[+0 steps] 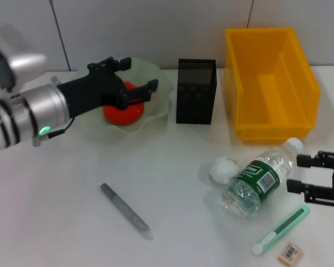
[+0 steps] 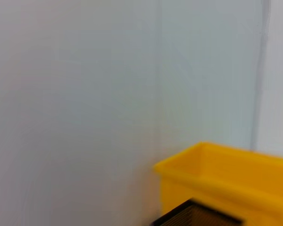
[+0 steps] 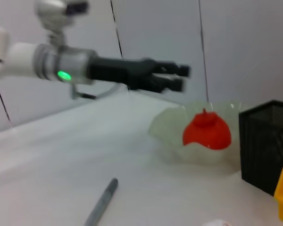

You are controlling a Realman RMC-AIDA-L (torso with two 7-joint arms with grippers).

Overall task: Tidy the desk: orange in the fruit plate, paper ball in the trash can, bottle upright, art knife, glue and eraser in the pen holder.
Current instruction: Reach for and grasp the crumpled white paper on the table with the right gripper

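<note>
One job looks done: the orange (image 1: pixel 123 112) sits in the fruit plate (image 1: pixel 161 94), the left gripper (image 1: pixel 134 79) spread wide and empty above it. The bottle (image 1: pixel 259 181) lies toppled by the paper ball (image 1: pixel 223 169), near the open right gripper (image 1: pixel 303 173)

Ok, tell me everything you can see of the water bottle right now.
The bottle is clear plastic with a white cap and a green label. It lies on its side on the white table, cap pointing toward the yellow bin. The paper ball appears to rest against it. The right gripper sits open just beside it, not touching.
</note>
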